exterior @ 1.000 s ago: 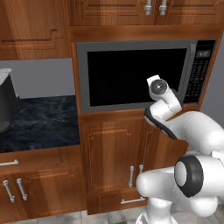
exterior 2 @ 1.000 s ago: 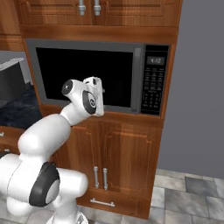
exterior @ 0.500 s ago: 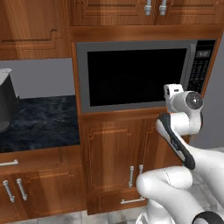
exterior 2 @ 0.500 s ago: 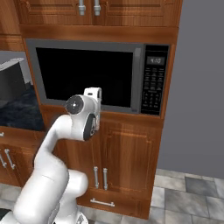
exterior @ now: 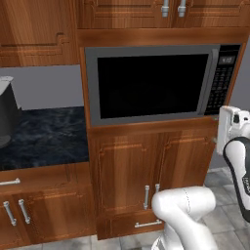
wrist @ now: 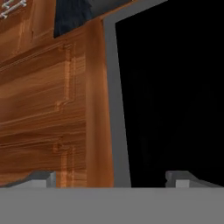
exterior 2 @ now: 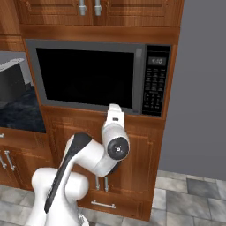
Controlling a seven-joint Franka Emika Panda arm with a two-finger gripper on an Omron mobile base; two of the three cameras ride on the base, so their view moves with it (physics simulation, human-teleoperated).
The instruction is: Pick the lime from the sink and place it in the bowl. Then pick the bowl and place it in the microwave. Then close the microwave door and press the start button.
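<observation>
Since the earlier frames the arm had swung rightward across the microwave (exterior: 161, 83) front, so that the white hand sat low and toward the keypad side, just below the microwave's lower right corner in the left base view and below its bottom edge in the right base view. No shift of the cabinets or counter showed between frames, so the base had stayed put.

In the hand view the gripper (wrist: 111, 178) had its two tips spread wide apart with nothing between them, looking at the grey frame edge of the microwave door (wrist: 114, 100) and the wooden cabinet panel (wrist: 43, 109) beside it.

That door was shut, its dark window flush in the frame. The glass was too black to tell what was inside; neither bowl nor lime could be made out. The keypad strip (exterior 2: 156, 84) ran down the right side, apart from the hand.

A dark kettle-like vessel (exterior: 7, 117) stood on the blue-black counter (exterior: 46, 136) at left, its contents hidden.
</observation>
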